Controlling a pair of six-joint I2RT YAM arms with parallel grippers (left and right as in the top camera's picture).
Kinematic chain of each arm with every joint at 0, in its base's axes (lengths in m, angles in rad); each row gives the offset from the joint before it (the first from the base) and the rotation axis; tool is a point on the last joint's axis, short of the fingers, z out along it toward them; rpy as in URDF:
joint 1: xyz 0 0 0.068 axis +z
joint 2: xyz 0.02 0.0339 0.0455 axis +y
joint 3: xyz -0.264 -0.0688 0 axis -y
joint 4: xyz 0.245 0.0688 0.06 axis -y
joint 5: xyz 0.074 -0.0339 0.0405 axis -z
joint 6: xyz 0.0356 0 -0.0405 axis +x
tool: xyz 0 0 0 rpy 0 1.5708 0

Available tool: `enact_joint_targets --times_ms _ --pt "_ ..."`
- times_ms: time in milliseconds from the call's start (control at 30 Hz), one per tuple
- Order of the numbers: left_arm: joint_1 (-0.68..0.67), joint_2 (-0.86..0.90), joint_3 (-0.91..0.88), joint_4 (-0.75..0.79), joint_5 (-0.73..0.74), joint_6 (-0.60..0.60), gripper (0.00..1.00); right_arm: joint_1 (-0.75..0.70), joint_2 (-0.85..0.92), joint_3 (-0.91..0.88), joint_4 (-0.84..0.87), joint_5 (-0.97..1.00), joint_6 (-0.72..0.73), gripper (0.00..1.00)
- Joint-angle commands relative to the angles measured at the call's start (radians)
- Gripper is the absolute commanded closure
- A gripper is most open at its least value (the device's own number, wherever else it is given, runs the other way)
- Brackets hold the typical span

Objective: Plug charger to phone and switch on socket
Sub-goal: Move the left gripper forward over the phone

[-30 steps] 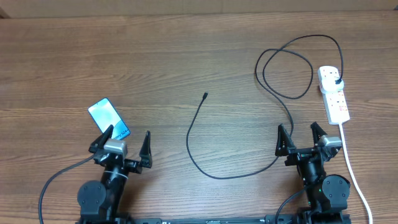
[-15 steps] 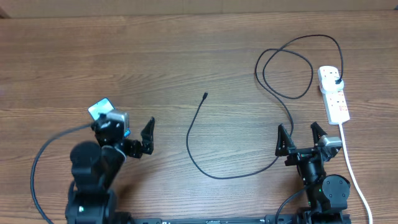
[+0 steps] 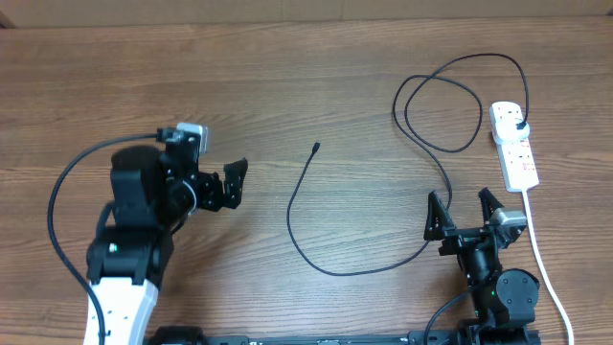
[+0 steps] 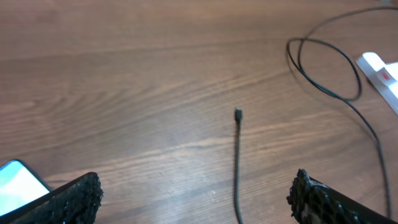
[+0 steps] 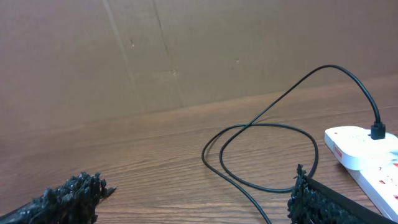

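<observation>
Overhead. Found socket (image 3: 514, 144) at one edge of worktop (image 3: 287, 57), with white charger, black cable plugged into it, seated in the outlet at the end away from its white cord (image 3: 542, 251). Traced cable off from socket through a loop and a long arc to plug tip (image 3: 316, 147), lying free, well apart from socket. Logged left fingers (image 3: 235, 180) spread, holding nothing, beyond the tip on the side away from socket. Logged right fingers (image 3: 437, 218) apart and empty, near socket's cord end.

Left wrist. Saw tip ahead between the spread fingers, untouched. Saw corner of phone (image 4: 17, 182), screen lit, at frame edge farthest from socket.

Right wrist. Saw cable loop and socket end just ahead, fingers apart. Could not tell switch state.

Judged step: approach to tip, nothing gripped yet. Next: lower left fingers over tip, close on it squarely, carry to phone port. Leave switch to right fingers.
</observation>
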Motion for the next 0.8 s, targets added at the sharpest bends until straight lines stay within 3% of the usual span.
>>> enact_joint_targets --times_ms 0,333,567,767 --pt "-0.004 0.038 0.06 -0.027 0.107 -0.006 0.0 0.004 -0.011 -0.011 0.004 0.006 -0.005 0.0" --pt "-0.003 0.085 0.063 -0.06 0.105 -0.032 0.0 0.004 -0.011 -0.011 0.004 0.006 -0.005 0.0" --pt "-0.003 0.113 0.161 -0.161 -0.111 -0.182 0.0 0.004 -0.011 -0.011 0.004 0.006 -0.005 0.0" --pt "-0.003 0.189 0.254 -0.314 -0.249 -0.241 0.0 0.004 -0.011 -0.011 0.004 0.006 -0.005 0.0"
